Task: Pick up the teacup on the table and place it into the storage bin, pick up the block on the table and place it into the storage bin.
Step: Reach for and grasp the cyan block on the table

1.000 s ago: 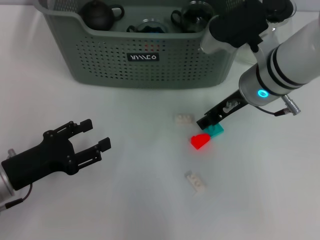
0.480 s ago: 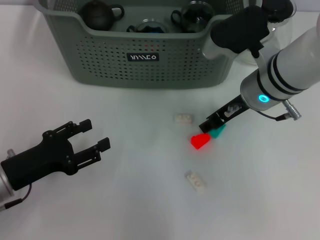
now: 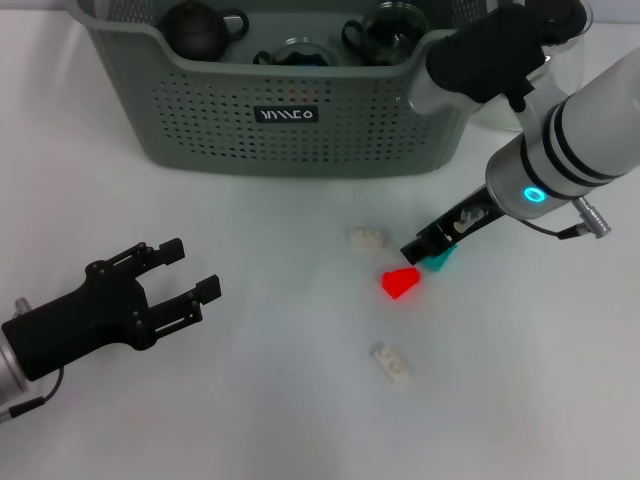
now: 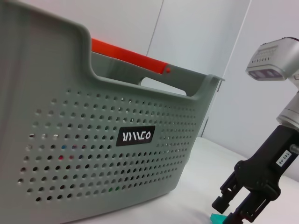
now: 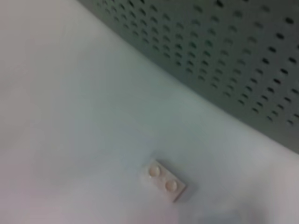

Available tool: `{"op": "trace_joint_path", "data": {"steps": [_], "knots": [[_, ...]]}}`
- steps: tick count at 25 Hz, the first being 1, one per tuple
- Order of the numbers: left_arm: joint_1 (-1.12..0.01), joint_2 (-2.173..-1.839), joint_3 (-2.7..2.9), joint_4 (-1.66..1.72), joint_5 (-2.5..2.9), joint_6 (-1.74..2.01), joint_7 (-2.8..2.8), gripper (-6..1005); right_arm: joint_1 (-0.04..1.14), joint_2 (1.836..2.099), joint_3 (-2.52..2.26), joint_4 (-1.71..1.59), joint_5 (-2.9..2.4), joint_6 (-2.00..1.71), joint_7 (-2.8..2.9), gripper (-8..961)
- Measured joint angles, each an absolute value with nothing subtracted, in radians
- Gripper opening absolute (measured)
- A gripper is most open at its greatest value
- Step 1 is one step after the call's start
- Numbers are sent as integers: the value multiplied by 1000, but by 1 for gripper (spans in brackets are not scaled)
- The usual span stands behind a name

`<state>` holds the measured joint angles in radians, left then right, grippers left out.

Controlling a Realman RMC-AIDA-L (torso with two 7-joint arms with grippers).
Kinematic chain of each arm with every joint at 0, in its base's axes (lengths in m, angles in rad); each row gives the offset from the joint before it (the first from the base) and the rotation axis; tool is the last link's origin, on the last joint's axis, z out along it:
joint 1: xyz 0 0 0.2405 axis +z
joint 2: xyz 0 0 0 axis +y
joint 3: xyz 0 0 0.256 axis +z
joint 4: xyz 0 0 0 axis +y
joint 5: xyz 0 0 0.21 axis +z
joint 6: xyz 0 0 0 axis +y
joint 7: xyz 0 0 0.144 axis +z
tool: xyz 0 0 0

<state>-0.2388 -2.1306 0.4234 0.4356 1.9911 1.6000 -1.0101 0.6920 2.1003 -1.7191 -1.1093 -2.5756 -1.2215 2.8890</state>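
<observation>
Right gripper (image 3: 422,245): tips at the teal block (image 3: 438,262), grip unconfirmed; cannot tell.
Left gripper (image 3: 180,270): fingers spread, idle, near left.
Storage bin (image 3: 200,110): far.
Advice: lift straight, clear the bin's rim.

Storage bin (image 3: 290,120) walls off the far side; red block (image 3: 401,283) and two beige bricks (image 3: 368,238) (image 3: 391,362) litter mid-table, left side open.

Head overhead; wrists low, sharing storage bin (image 3: 290,115)
</observation>
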Motion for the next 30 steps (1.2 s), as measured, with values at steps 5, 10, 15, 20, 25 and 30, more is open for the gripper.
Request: {"op": "trace_joint_path", "data": {"steps": [5, 10, 15, 20, 25, 30], "knots": [[-241, -2131, 423, 436, 1993, 1600, -1010, 761, 686, 2100, -1723, -1114, -2604, -1222, 2876, 643], [-238, -2131, 423, 436, 1991, 1600, -1009, 761, 676, 2101, -1732, -1116, -2606, -1222, 2840, 643], [-238, -2131, 423, 436, 1992, 1600, -1009, 761, 673, 2101, -1769, -1120, -2605, -1218, 2830, 643], [-238, -2131, 423, 436, 1992, 1600, -1009, 761, 664, 2102, -1789, -1143, -2607, -1215, 2830, 641], [-238, -2132, 423, 436, 1993, 1600, -1009, 761, 643, 2101, -1801, -1183, -2608, -1223, 2830, 595], [-238, -2132, 423, 436, 1993, 1599, -1010, 762, 644, 2100, -1815, -1178, -2615, -1222, 2833, 526]]}}
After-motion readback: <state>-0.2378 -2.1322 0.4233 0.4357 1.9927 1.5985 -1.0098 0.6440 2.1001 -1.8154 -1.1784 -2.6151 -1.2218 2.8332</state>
